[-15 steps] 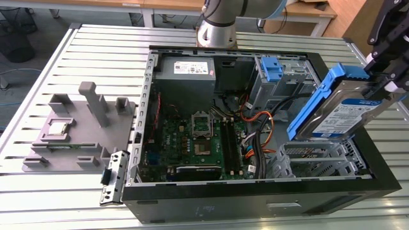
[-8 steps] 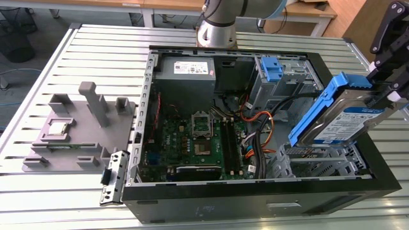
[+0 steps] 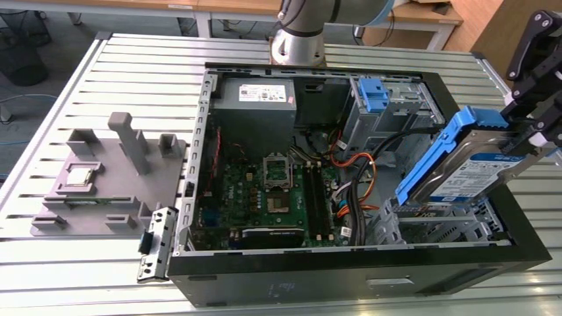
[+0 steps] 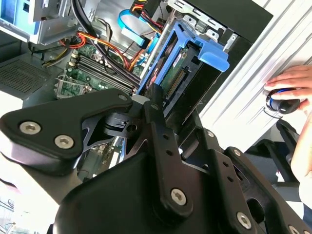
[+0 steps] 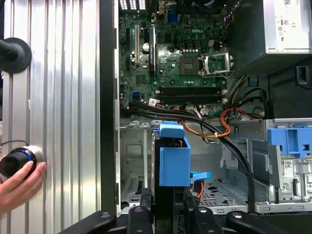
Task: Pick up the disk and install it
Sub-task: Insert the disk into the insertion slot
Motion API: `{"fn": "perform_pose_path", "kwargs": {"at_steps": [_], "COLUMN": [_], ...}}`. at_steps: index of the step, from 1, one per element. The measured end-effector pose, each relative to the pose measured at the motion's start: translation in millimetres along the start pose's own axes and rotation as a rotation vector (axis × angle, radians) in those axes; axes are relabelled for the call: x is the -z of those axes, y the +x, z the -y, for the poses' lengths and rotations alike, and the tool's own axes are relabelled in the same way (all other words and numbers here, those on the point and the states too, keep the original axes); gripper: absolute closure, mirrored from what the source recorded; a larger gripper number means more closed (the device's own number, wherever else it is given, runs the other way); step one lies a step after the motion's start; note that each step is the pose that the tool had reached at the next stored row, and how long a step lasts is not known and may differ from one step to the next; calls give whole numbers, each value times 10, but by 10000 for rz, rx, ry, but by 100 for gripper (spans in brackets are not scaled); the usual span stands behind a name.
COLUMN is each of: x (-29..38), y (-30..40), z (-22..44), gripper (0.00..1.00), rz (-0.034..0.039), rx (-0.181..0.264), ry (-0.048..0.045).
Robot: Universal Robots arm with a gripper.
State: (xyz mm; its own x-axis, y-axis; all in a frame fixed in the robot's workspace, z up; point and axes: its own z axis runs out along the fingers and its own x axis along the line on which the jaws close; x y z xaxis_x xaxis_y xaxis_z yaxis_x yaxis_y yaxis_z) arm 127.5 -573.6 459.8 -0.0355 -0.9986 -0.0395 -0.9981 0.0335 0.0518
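The disk (image 3: 470, 164) is a silver-grey drive with a white-and-blue label and blue carrier rails. It hangs tilted over the metal drive cage (image 3: 439, 224) at the front corner of the open computer case (image 3: 351, 263), on the exterior view's right. My gripper (image 3: 530, 141) is shut on its upper end. In the first wrist view the disk (image 5: 173, 161) points edge-on into the cage (image 5: 134, 161), with black fingers (image 5: 146, 214) on either side. In the second wrist view the disk (image 4: 187, 73) sits between the fingers (image 4: 156, 105).
A lone blue bracket (image 3: 373, 95) sits in the rear bay, next to the grey power supply (image 3: 255, 95). Orange and black cables (image 3: 364, 164) run beside the cage over the motherboard (image 3: 272, 191). A grey fixture (image 3: 105, 178) lies beside the case. A person's hand (image 5: 17, 175) holds a knob.
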Motion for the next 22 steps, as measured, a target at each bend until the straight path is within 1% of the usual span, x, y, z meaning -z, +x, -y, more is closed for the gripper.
{"fn": "perform_pose_path", "kwargs": {"at_steps": [3, 11, 16, 22], "x": [-34, -56, -66, -91], "y": [2, 7, 26, 31], "z": [2, 3, 4, 6], "gripper": [65, 65, 65, 65], "rz": [0, -3, 1, -1], "rx": [0, 0, 0, 0], "ry": [0, 0, 0, 0]}}
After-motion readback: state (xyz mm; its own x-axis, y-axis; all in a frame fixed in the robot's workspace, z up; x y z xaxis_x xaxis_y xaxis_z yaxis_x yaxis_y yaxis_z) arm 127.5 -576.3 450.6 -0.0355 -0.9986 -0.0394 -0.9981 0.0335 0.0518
